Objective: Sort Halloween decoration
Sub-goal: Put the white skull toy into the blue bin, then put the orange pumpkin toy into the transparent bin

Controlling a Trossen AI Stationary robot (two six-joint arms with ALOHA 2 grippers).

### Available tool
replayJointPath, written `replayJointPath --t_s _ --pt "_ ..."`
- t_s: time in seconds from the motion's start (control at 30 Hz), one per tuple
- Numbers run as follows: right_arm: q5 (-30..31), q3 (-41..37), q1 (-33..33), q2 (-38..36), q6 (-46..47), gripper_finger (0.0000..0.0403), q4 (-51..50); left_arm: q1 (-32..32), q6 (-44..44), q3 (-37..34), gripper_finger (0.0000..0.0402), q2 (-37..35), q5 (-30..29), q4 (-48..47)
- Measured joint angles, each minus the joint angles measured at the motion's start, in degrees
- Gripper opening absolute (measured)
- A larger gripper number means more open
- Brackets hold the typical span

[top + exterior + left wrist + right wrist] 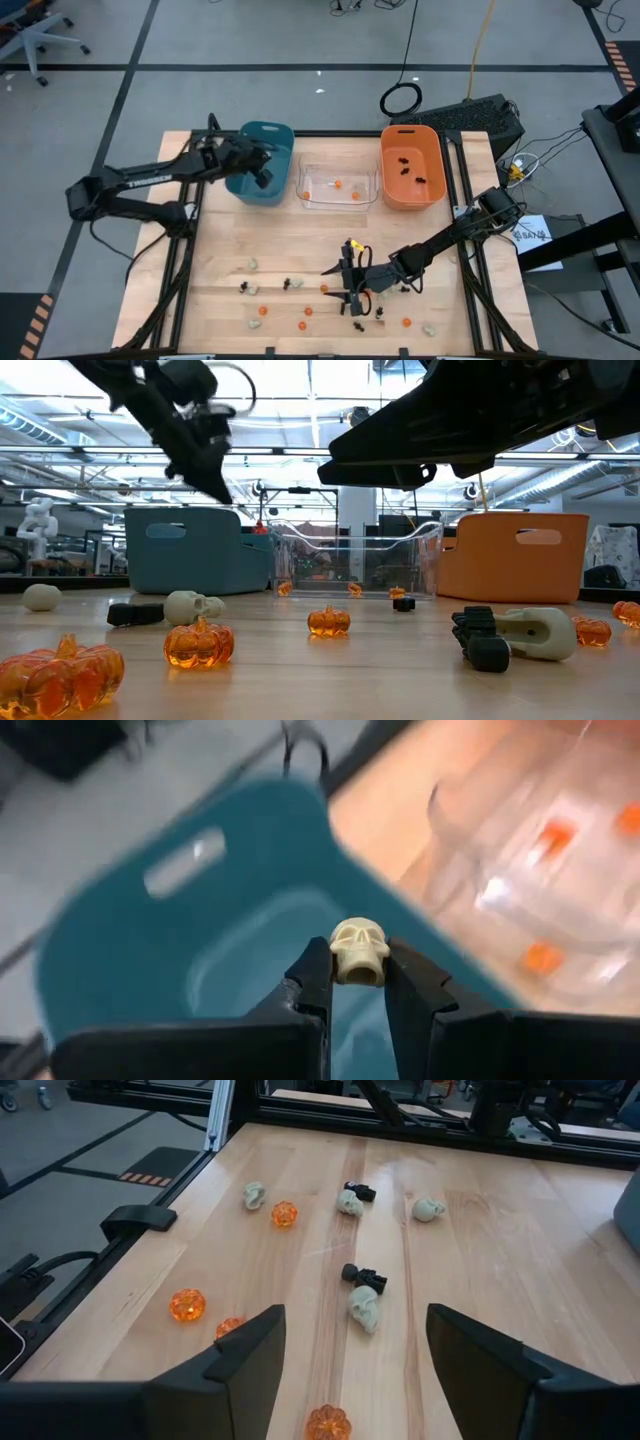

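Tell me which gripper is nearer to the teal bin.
Left. The left gripper hangs right over the teal bin, shut on a pale skull. The right gripper is open, low over the scattered trinkets at the table's near edge, far from that bin.

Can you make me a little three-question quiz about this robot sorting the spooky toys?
1. What does the left gripper hold?
2. True or false: the right gripper is open above the table.
3. Which bin is under the left gripper: A teal bin, B clear bin, C orange bin?

Key: 1 a pale skull; 2 true; 3 A.
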Motion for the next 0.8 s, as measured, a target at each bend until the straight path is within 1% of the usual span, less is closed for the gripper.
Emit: replayJointPath --t_s 0.17,0.37,0.63,0.7,0.8 --pt "0.0 0.0 0.0 0.0 -0.1 0.0226 -0.6 2.2 -2.9 0.0 0.005 6.4 1.5 -1.5" --pt "0.0 0.0 0.0 0.0 0.0 0.0226 -1.5 2.9 -4.4 0.0 0.0056 10.1 2.6 -1.3" --pt "0.2 0.0 0.0 0.0 0.0 0.0226 -1.5 3.0 -4.4 0.0 0.0124 11.4 2.7 -0.2" --pt "0.3 0.0 0.0 0.0 0.0 0.0226 -1.7 2.9 -4.4 0.0 0.0134 11.1 2.8 -0.3" --pt "1.7 0.0 0.0 0.0 0.0 0.0226 -2.2 2.1 -4.4 0.0 0.0139 10.8 3.0 -0.3"
